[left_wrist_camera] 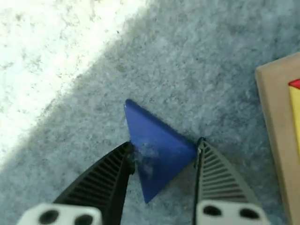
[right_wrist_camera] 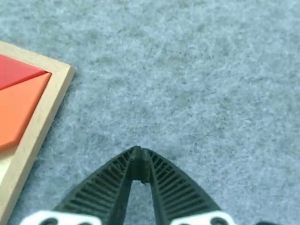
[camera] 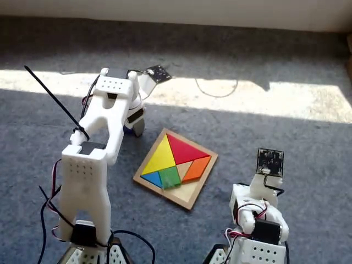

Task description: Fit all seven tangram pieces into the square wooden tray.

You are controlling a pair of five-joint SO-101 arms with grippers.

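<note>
Bracketing the blue triangle [left_wrist_camera: 157, 152] on the carpet [left_wrist_camera: 211, 56], near the wooden tray [camera: 190, 191], the left gripper [left_wrist_camera: 165, 146] is closed against two edges of the piece. The triangle is judged light, rigid and smooth; it should be gripped squarely across its thin edges, where slipping is likely. Bare wood is seen along one side of the tray. The right gripper [right_wrist_camera: 139, 165] is pressed together, empty, above the carpet.

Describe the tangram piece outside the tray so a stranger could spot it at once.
Find the wooden tray on the grey carpet. Beside it, in the left gripper, is a dark blue triangle. It alone sits off the tray, and is darker than the blue piece inside.
</note>
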